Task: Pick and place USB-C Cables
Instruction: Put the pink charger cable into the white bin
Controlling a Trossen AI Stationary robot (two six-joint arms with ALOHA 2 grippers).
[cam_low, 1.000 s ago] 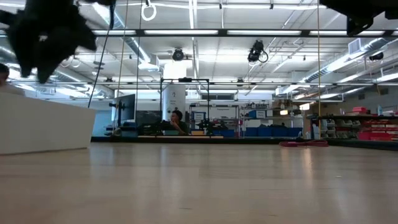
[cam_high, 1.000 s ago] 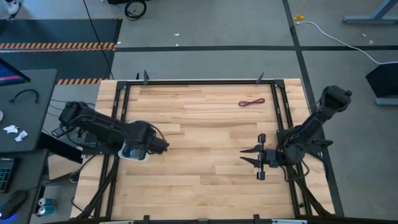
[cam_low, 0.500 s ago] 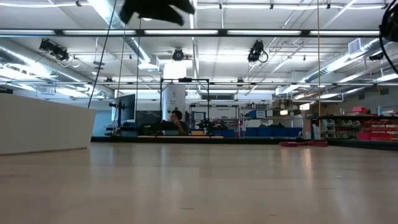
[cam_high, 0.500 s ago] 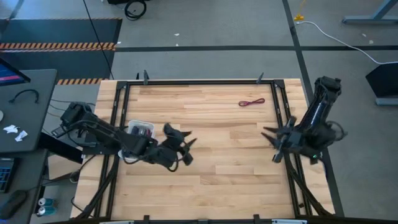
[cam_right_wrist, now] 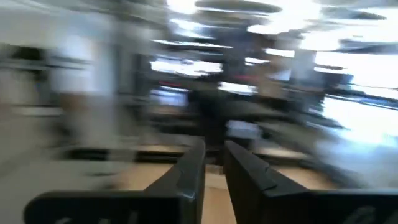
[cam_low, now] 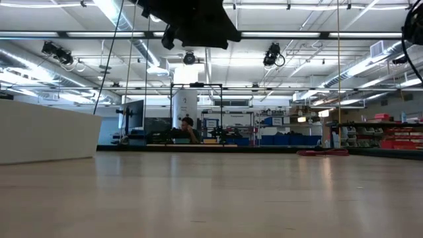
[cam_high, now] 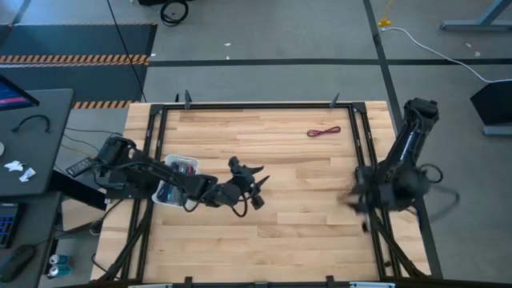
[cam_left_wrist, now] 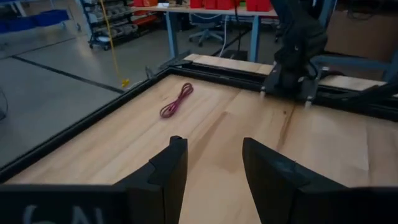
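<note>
A maroon USB-C cable (cam_high: 323,132) lies coiled flat on the wooden table near its far right corner; it also shows in the left wrist view (cam_left_wrist: 176,101) and low view (cam_low: 322,152). A white tray (cam_high: 166,193) at the table's left holds some cable bundles (cam_high: 186,169). My left gripper (cam_high: 254,189) hovers open over the table's middle, just right of the tray, pointing toward the maroon cable with nothing between its fingers (cam_left_wrist: 171,171). My right gripper (cam_high: 356,202) is at the table's right edge, blurred, its fingers a narrow gap apart (cam_right_wrist: 213,168) and empty.
A black metal frame (cam_high: 256,105) runs around the tabletop. The right arm's base (cam_left_wrist: 295,50) stands beyond the maroon cable as the left wrist sees it. Bare wood lies between the tray and the cable. A desk with gear (cam_high: 24,144) stands left of the table.
My left gripper has swung from above the tray toward the table's right, tipping up from pointing down to nearly level. My right gripper has drawn back from the table toward the right edge and risen. The maroon cable has stayed where it was.
</note>
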